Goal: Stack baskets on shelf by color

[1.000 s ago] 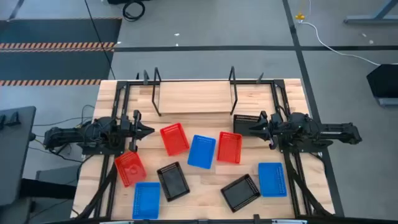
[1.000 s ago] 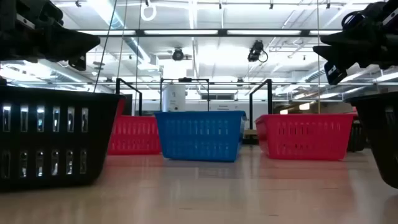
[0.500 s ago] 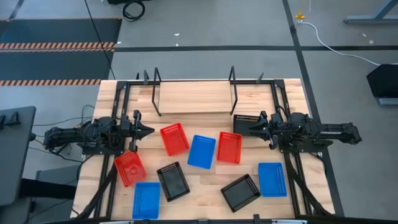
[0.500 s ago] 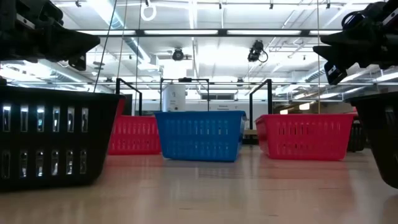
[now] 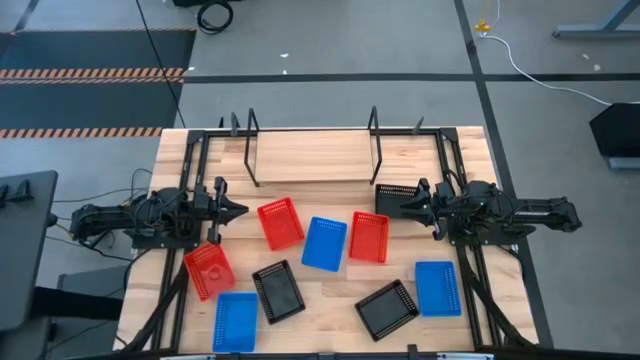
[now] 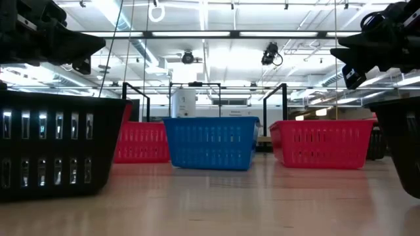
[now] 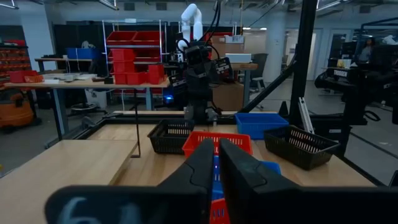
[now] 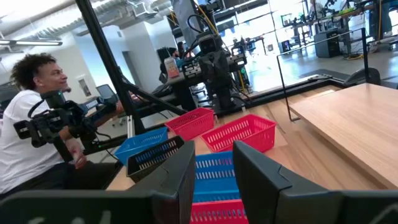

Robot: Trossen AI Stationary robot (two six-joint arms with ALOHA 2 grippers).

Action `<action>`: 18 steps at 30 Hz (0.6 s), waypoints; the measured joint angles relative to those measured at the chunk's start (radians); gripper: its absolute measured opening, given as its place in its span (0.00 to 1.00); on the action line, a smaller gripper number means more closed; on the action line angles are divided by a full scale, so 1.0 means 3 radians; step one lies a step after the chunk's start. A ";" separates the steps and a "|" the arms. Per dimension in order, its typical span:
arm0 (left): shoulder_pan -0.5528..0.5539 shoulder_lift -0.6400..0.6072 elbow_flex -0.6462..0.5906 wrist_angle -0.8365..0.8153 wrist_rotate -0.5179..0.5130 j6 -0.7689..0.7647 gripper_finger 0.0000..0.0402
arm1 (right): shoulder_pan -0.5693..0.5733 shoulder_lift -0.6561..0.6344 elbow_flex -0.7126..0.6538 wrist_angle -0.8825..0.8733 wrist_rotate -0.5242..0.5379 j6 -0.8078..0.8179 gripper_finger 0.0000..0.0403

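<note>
The shelf (image 5: pixel 310 158) is a light board between two black wire uprights at the table's far edge. Baskets rest flat on the tabletop: red ones (image 5: pixel 281 222) (image 5: pixel 369 237) (image 5: pixel 209 270), blue ones (image 5: pixel 324 243) (image 5: pixel 236 321) (image 5: pixel 438 288), black ones (image 5: pixel 278 291) (image 5: pixel 387 309) (image 5: pixel 395 198). My left gripper (image 5: pixel 235 210) hovers level at the left, shut and holding nothing (image 7: pixel 216 149). My right gripper (image 5: pixel 402 208) hovers at the right beside and above the far black basket (image 7: pixel 171 134), open with nothing between its fingers (image 8: pixel 214 155). Both grippers sit high above the table in the low view.
Black frame rails (image 5: pixel 190 200) (image 5: pixel 455 180) run along both sides of the slatted table. A person (image 8: pixel 34 124) with a black robot-arm control sits by the table's near side. Bare wood lies between the shelf and the row of baskets (image 5: pixel 320 200).
</note>
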 joint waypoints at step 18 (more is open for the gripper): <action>0.0000 0.0000 0.0000 0.0000 0.0000 0.0000 0.07 | 0.0000 -0.0001 0.0000 0.0000 -0.0001 0.0000 0.28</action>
